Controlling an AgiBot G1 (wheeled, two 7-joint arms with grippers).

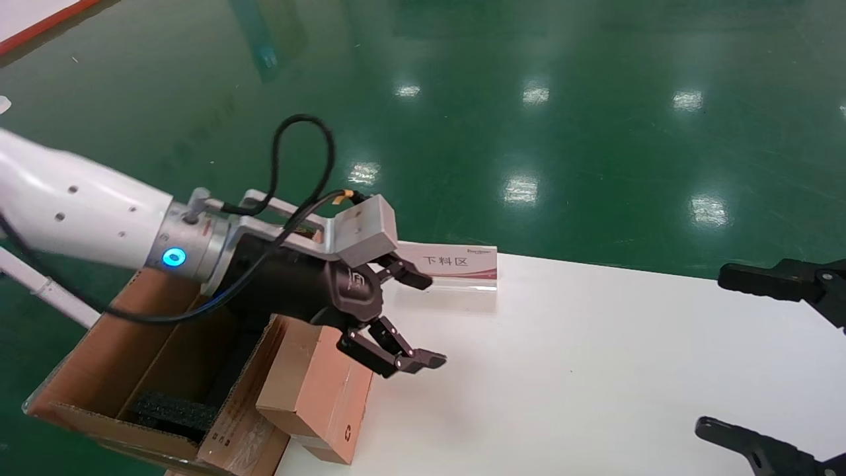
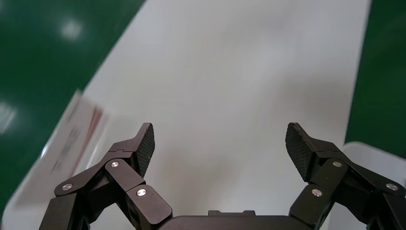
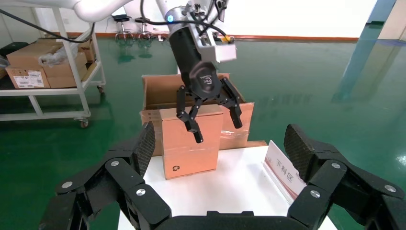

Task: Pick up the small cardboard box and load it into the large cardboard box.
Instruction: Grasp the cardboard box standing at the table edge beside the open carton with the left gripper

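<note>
Head view: left gripper (image 1: 410,320), fingers spread wide and empty, hangs just above the small cardboard box (image 1: 316,390) standing at the table (image 1: 595,370) edge against the large cardboard box (image 1: 132,370); carton judged light, rigid, smooth-sided, best pinched across its narrow faces; right gripper (image 1: 760,360) idles well apart, fingers wide.

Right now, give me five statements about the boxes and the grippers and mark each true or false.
1. The left gripper is open and holds nothing. True.
2. The small box lies inside the large box. False: it stands on the table at its edge, beside the large box.
3. Black foam shows inside the large box. True.
4. The right gripper is shut on the sign. False: it is open, off to the table's right side.
5. The small box has a recycling mark near a lower corner. True.
</note>
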